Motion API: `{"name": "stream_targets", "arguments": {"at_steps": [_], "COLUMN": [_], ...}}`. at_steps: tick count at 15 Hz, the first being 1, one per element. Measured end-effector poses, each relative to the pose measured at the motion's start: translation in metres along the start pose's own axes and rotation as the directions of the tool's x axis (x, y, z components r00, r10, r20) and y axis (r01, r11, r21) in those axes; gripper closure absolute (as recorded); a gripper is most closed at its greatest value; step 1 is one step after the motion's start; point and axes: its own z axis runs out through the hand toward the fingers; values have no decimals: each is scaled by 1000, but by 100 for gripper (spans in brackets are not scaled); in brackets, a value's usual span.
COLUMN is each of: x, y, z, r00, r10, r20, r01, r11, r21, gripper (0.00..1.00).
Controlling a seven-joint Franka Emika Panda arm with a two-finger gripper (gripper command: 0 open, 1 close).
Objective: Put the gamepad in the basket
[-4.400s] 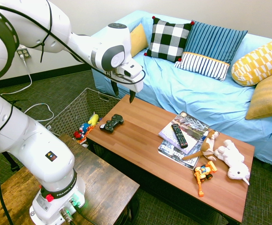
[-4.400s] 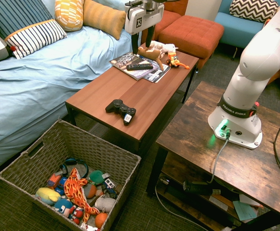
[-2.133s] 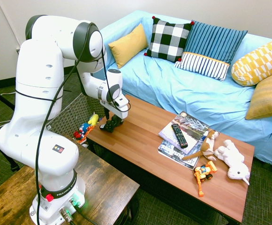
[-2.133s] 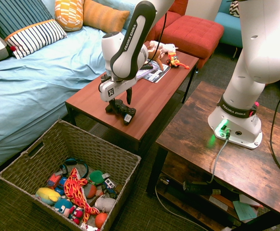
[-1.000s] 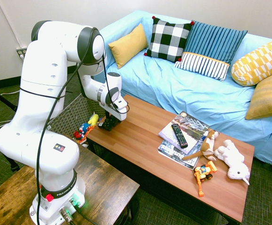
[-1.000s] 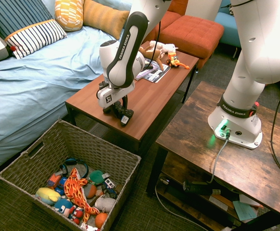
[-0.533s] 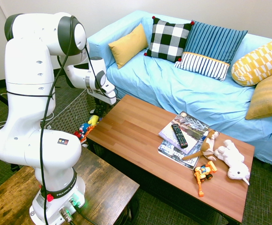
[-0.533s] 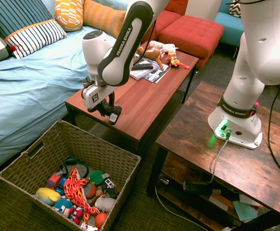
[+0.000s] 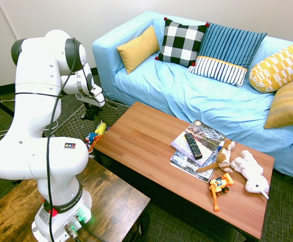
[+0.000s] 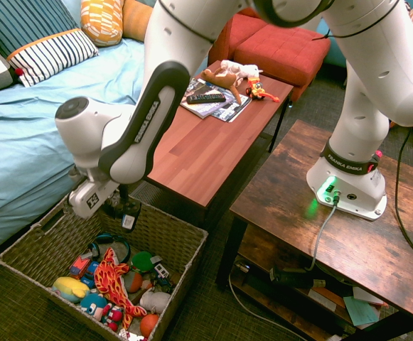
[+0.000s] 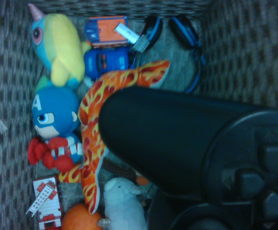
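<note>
Gripper (image 10: 123,211) jaws pinching the gamepad (image 10: 126,213) over the basket (image 10: 179,233); likely light, rigid, smooth plastic, one handle hanging below the jaws.

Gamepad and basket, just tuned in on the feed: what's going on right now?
The arm's gripper is shut on the black gamepad and holds it above the woven basket, near the rim on the coffee-table side. The gamepad is not yet released. The wrist view looks past it down into the basket at the toys: an orange flame-patterned lizard, a blue masked doll and headphones.
</note>
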Motion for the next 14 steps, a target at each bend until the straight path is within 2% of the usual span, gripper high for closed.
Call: {"name": "stream_targets", "arguments": {"at_steps": [3, 4, 7, 14], "x": [-1, 1, 5, 6], "y": [-23, -30, -45, -54], "z": [57, 69, 86, 88], "r00": [999, 999, 999, 998], "r10": [-15, -16, -20, -17], "r20": [30, 43, 50, 59], "r01": [15, 17, 23, 20], "r11": [1000, 999, 998, 998], "r21": [-22, -35, -51, -55], "gripper": [100, 0, 0, 0]}}
